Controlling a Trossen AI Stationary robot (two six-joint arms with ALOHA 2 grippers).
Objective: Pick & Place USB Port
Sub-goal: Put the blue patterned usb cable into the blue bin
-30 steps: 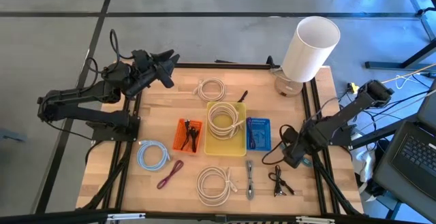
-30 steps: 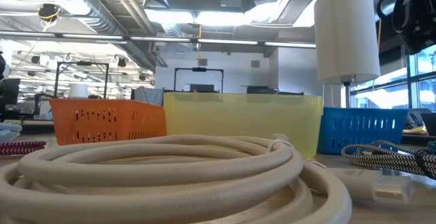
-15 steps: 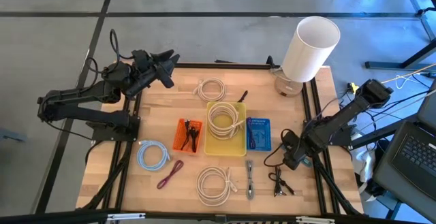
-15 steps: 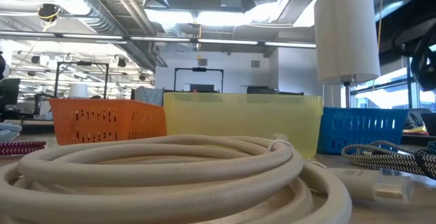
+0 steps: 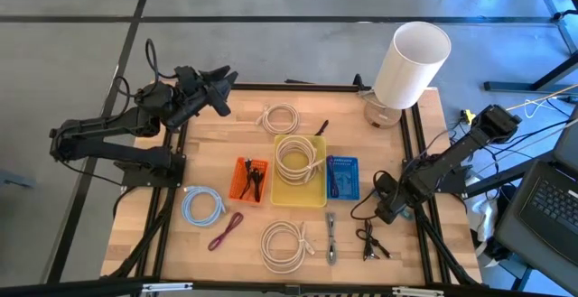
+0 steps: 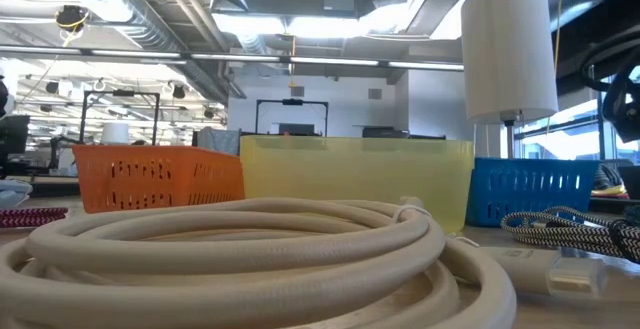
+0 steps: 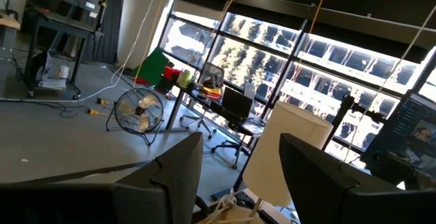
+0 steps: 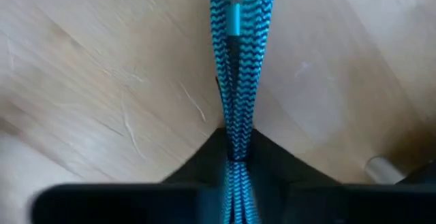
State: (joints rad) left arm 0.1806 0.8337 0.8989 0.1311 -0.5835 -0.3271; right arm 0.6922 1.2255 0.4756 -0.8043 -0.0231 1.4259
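A blue zigzag-braided USB cable (image 8: 238, 67) lies folded on the wooden table, its strands side by side and a light-blue plug (image 8: 234, 9) resting on top of them. My right gripper (image 8: 235, 157) points down at the table's right side (image 5: 383, 210) and is shut on this cable. My left gripper (image 7: 238, 176) stays raised over the far left corner (image 5: 219, 88), open, with nothing between its fingers. My right gripper pinches the folded strands of the blue cable (image 8: 236, 139) between its two fingers, coming from above and pointing down. The fingers lie across the bundle. The cable runs on from the fingers flat along the table top.
Mid-table stand an orange bin (image 5: 250, 180), a yellow bin (image 5: 300, 193) with a white coil, and a blue bin (image 5: 342, 177). White coils (image 5: 281, 116) (image 5: 287, 243), a light-blue coil (image 5: 202, 207), a maroon cable (image 5: 226, 229), black cables (image 5: 370, 240) and a white cylinder (image 5: 411, 62) surround them.
My right gripper has sunk toward the table top at the right side, shifting a little toward the near edge. My left arm has kept still.
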